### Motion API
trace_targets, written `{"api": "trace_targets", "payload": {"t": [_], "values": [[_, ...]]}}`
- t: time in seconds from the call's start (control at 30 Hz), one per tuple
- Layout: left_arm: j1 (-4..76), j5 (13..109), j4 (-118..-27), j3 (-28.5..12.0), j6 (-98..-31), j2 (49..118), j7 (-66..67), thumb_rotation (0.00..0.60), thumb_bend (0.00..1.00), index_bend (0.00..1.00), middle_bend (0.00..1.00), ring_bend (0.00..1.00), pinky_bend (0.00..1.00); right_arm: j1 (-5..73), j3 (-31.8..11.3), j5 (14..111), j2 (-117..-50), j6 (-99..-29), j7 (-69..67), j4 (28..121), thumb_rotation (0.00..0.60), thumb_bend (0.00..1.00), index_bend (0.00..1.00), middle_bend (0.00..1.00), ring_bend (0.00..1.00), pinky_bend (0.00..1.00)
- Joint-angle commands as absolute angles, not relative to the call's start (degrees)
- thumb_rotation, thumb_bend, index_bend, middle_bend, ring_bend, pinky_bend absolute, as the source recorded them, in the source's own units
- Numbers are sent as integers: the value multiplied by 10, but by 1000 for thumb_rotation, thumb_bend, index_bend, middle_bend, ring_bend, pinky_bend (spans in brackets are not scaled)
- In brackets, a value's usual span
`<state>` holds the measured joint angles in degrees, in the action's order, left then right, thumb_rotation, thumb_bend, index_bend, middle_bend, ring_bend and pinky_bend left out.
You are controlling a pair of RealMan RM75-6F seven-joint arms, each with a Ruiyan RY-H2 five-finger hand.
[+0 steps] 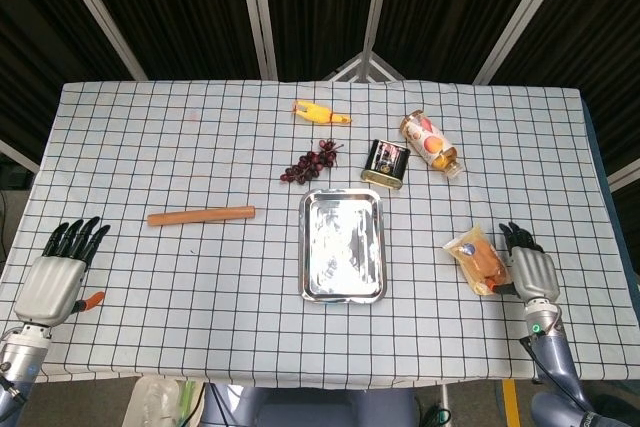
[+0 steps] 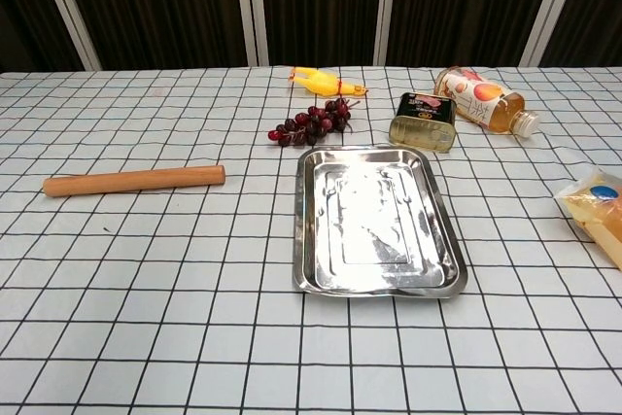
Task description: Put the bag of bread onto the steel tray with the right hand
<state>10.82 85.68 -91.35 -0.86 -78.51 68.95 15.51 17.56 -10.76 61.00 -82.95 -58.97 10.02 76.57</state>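
Observation:
The bag of bread (image 1: 477,259), a clear packet with orange bread and a blue label, lies right of the steel tray (image 1: 343,287). In the chest view the bag (image 2: 595,213) shows at the right edge, its far end tipped up. My right hand (image 1: 530,269) presses against the bag's right side; whether its thumb and fingers have closed on it is hidden. The tray (image 2: 311,240) holds nothing. My left hand (image 1: 58,282) rests at the table's front left, fingers spread, holding nothing. Neither hand shows in the chest view.
A wooden rolling pin (image 1: 200,215) lies left of the tray. Behind the tray are dark grapes (image 1: 310,162), a yellow rubber chicken (image 1: 320,113), a dark tin (image 1: 385,163) and a lying bottle (image 1: 430,144). The table's right edge runs close to my right hand.

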Motion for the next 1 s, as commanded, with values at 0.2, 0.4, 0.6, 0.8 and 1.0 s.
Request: {"api": "trace_targets", "payload": {"t": [0.2,0.4,0.6,0.8,1.0], "values": [[105,861,-916,-7,-793,687,151,600,52,0,0,0,36,183,-95,645,-818,-584,76,803,600,422,582,578,540,885],[106,857,-915,-10,-791,685,145,600,52,0,0,0,36,193,-91,648,-826,-572,73,792,600,491,702,663,600,956],[106,856,-916,-10,-791,684,143,600,53,0,0,0,36,198,-92,657,-828,-588,83,795,600,517,802,735,622,986],[106,858,-917,-9,-793,683,142,600,52,0,0,0,36,197,-100,667,-810,-621,104,835,600,520,822,748,631,998],[106,858,-917,-10,-793,682,140,600,52,0,0,0,36,199,-113,670,-780,-653,141,902,600,520,822,748,631,998]]}}
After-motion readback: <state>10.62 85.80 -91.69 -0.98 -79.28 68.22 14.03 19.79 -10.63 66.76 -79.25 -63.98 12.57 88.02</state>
